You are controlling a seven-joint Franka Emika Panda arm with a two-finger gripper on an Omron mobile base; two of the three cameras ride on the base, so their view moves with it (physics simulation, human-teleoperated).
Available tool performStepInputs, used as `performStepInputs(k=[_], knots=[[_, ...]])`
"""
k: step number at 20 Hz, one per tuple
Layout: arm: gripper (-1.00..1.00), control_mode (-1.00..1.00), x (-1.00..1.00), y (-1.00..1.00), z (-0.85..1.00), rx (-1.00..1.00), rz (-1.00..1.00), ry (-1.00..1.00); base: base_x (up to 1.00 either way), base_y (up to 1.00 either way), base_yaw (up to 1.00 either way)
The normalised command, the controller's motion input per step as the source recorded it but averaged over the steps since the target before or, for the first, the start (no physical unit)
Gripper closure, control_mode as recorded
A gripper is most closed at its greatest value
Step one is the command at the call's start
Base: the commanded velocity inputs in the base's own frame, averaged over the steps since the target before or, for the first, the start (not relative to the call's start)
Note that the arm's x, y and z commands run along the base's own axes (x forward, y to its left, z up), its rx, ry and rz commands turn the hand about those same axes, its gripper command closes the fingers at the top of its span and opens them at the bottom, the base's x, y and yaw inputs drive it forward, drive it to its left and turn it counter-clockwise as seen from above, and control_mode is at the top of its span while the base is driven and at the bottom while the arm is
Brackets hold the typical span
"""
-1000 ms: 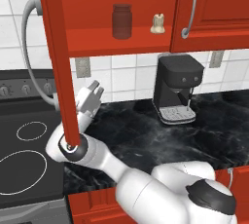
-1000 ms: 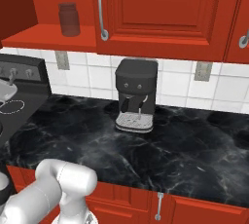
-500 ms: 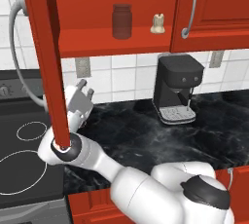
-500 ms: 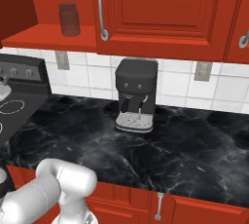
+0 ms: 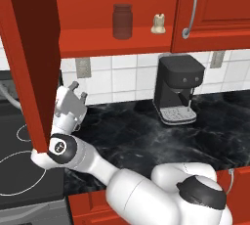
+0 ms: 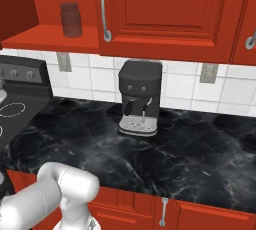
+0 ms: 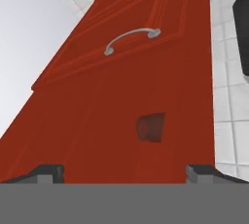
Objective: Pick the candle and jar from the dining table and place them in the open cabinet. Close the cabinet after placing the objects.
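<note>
The cabinet (image 5: pixel 97 38) stands open, its left door (image 5: pixel 31 62) swung out toward the robot, edge-on in the left base view. On the cabinet floor sit the jar (image 5: pixel 122 21) and, well to its right, the candle (image 5: pixel 158 23), both upright and set back from the front lip. So the placing looks done and what is left is shutting the door.

The gripper (image 5: pixel 73 97) hangs just right of the door's lower part, on its inner side, fingers (image 5: pixel 74 86) spread wide and holding nothing. From there a push would only open the door further; I judge the hand should go round to the outer face or hook the free edge, then sweep along the hinge arc rather than straight in. Keep the forearm low, so the door passes over it, and clear of the coffee machine (image 5: pixel 178 89) on the black surface (image 5: pixel 146 141).

No brand, label or writing can be read anywhere; the jar is plain and the coffee machine shows only small unmarked knobs.
</note>
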Motion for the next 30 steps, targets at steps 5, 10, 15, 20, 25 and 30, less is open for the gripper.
performStepInputs(k=[5, 10, 15, 20, 25, 30], knots=[[-1.0, -1.0, 0.02, 0.28, -0.28, -0.01, 0.04, 0.0, 0.0, 0.0, 0.0], [-1.0, -1.0, 0.14, 0.45, -0.22, -0.02, 0.03, 0.04, 0.0, 0.0, 0.0], [-1.0, -1.0, 0.19, 0.55, -0.04, -0.01, 0.0, 0.08, 0.0, 0.0, 0.0], [-1.0, -1.0, 0.15, 0.57, 0.1, 0.0, 0.0, 0.16, 0.0, 0.0, 0.0], [-1.0, -1.0, 0.08, 0.52, 0.21, 0.0, 0.0, 0.16, 0.0, 0.0, 0.0], [-1.0, -1.0, 0.01, 0.23, 0.39, 0.0, 0.0, 0.04, 0.0, 0.0, 0.0]])
